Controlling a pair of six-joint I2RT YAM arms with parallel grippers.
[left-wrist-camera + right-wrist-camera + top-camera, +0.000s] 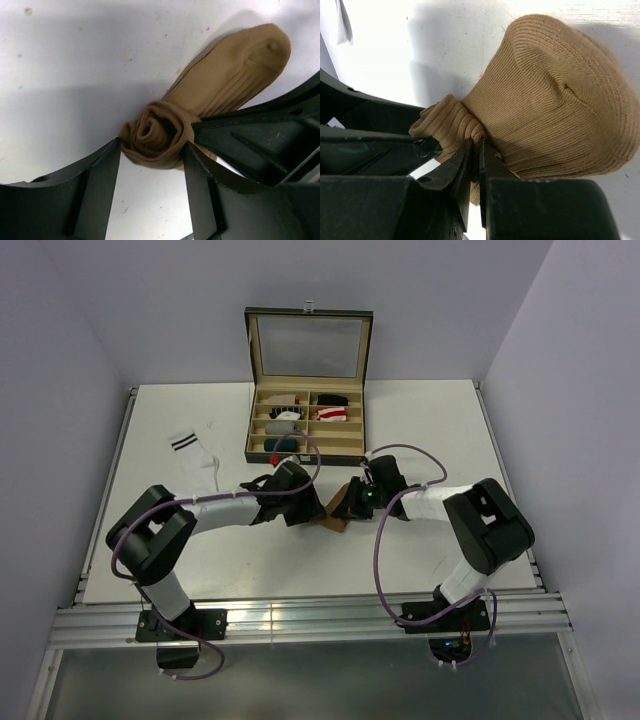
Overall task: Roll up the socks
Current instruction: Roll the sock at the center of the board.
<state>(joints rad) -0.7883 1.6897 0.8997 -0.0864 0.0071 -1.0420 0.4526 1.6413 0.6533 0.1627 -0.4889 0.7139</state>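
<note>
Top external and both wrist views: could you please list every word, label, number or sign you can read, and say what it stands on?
None: no readable text in any view.
The tan sock, the white sock with two dark stripes and the compartment box show no lettering.
Any print on the bundles inside the box is too small to tell.

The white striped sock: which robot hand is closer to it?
Left. The left gripper sits right of the white striped sock, closing on the rolled end of the tan sock; the right gripper pinches that sock farther right.
</note>
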